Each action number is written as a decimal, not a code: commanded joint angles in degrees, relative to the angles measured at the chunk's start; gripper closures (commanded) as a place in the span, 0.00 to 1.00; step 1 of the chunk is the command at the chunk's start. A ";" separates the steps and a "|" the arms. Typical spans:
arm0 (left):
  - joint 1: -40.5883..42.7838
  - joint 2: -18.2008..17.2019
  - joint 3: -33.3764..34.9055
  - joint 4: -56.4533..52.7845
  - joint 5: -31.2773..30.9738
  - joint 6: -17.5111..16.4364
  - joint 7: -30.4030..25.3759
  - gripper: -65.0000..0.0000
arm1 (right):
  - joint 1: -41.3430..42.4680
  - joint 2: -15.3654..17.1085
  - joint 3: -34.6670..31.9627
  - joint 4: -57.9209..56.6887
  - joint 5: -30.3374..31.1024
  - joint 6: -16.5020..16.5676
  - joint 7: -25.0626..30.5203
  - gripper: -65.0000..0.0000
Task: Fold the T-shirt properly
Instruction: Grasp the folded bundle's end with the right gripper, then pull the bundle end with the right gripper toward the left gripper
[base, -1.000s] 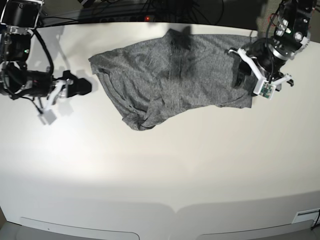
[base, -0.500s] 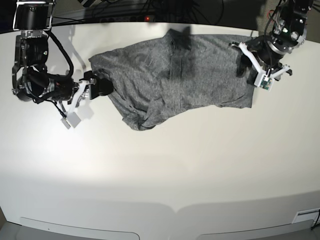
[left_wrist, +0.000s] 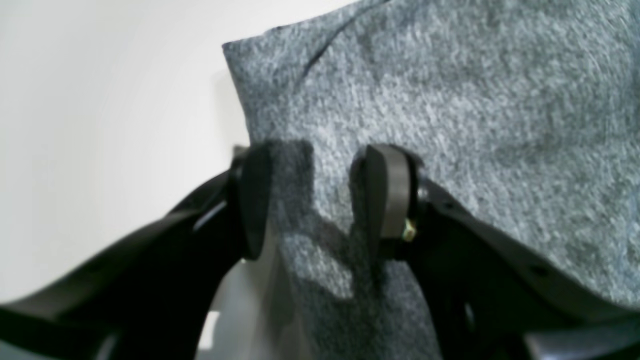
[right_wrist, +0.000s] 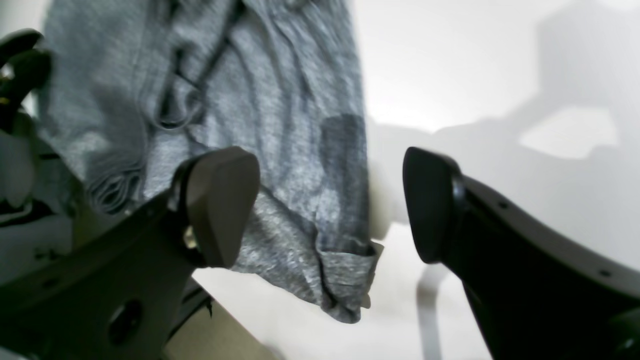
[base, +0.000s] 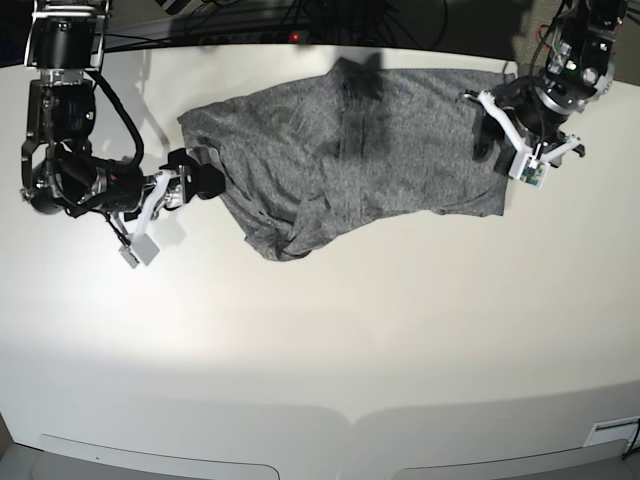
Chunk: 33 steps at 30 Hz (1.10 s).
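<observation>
The T-shirt (base: 350, 150) lies spread on the table (base: 320, 340), toward the far edge in the base view, with a bunched fold at its near left part. The right gripper (base: 190, 180) sits at the shirt's left edge in that view, one finger (right_wrist: 220, 200) over the cloth and the other over bare table beside the hem. The left gripper (base: 497, 145) is at the shirt's right end, its two fingers (left_wrist: 387, 195) set over the cloth just inside the edge. The near half of the table lies in front of the shirt
</observation>
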 joint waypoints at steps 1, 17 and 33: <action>-0.17 -0.66 -0.37 0.83 -0.20 0.04 -1.55 0.54 | 0.92 0.79 0.44 0.83 0.63 0.25 0.83 0.27; -0.17 -0.66 -0.37 0.83 -0.20 0.04 -1.53 0.54 | 0.94 -4.72 0.28 -4.63 -6.08 0.25 1.31 0.28; -0.17 -0.66 -0.37 0.83 -0.17 0.02 -1.53 0.54 | 0.96 -8.09 -8.74 -4.61 -6.75 0.25 0.24 0.57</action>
